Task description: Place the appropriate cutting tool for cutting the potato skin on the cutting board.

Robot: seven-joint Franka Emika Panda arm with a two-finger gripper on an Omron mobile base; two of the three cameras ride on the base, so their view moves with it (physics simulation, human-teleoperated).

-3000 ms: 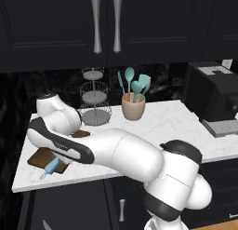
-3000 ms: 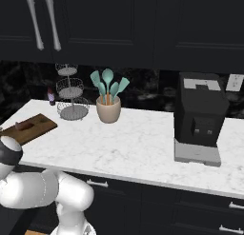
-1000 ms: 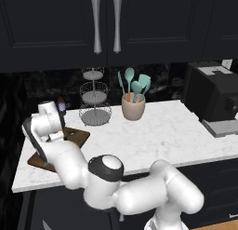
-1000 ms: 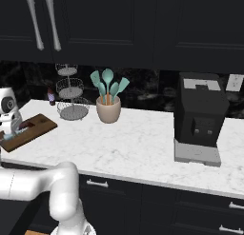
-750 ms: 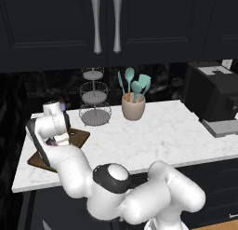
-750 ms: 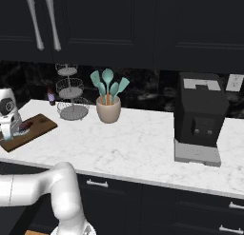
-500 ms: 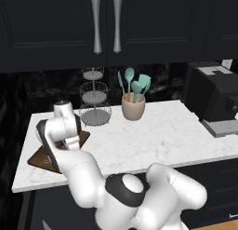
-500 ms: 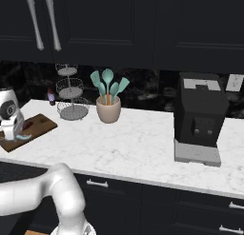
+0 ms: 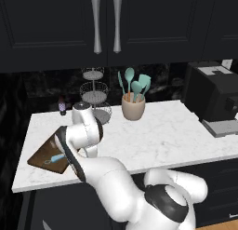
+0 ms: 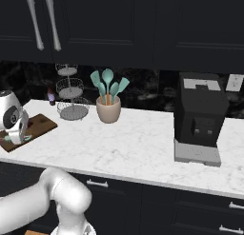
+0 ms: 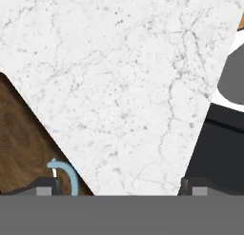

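Lying on board [image 9: 39, 155]: peeler [image 9: 57, 157], beside pincer [image 11: 119, 187]

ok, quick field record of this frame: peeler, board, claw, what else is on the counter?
peeler: light blue handle, lying on the cutting board
cutting board: dark brown wood, left end of the white marble counter
claw: wide open, over the counter beside the board
utensil crock: beige, teal utensils, near the backsplash
wire stand: tiered, left of the crock
coffee machine: black, right side

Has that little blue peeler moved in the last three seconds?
Yes. The peeler now lies on the cutting board; three seconds ago, in the left base view, it was held up by the claw over the board's near edge.
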